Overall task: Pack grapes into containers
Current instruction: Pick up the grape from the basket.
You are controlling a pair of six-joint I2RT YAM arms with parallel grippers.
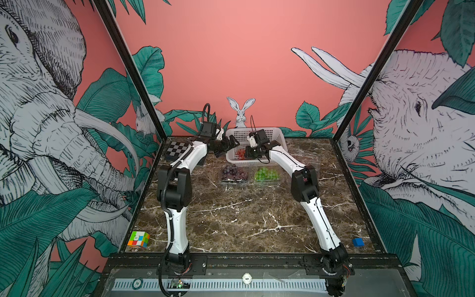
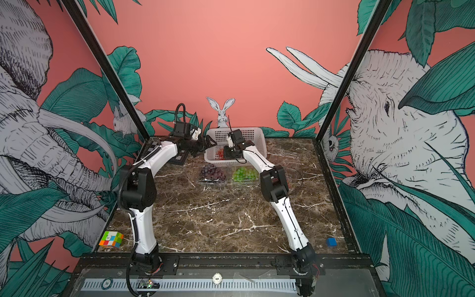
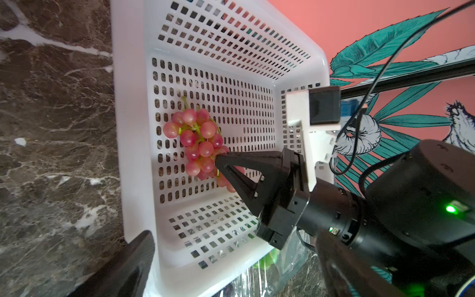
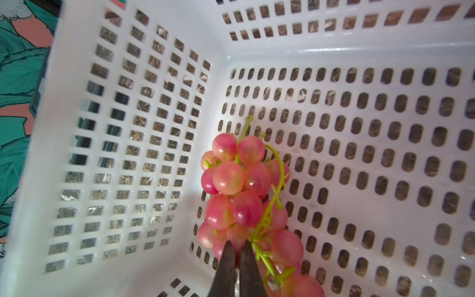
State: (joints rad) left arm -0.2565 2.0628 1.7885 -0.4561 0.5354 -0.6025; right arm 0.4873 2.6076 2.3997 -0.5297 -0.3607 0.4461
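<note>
A bunch of red grapes (image 4: 239, 190) lies in the white perforated basket (image 1: 257, 131) near its left end, also visible in a top view (image 1: 240, 153) and in the left wrist view (image 3: 198, 144). My right gripper (image 4: 237, 244) reaches down into the basket and is shut on the bunch's near end. My left gripper (image 1: 227, 149) hangs open just outside the basket's left wall, holding nothing. In front of the basket, purple grapes (image 1: 233, 171) fill one clear container (image 1: 235, 181) and green grapes (image 1: 266, 173) fill another (image 1: 267, 181). A third clear container (image 2: 295, 176) shows faintly behind my right elbow.
A checkerboard (image 1: 177, 149) lies at the back left under my left forearm. A colour cube (image 1: 138, 239) sits at the front left corner and a small blue block (image 1: 358, 242) at the front right. Black frame rails edge the marble table.
</note>
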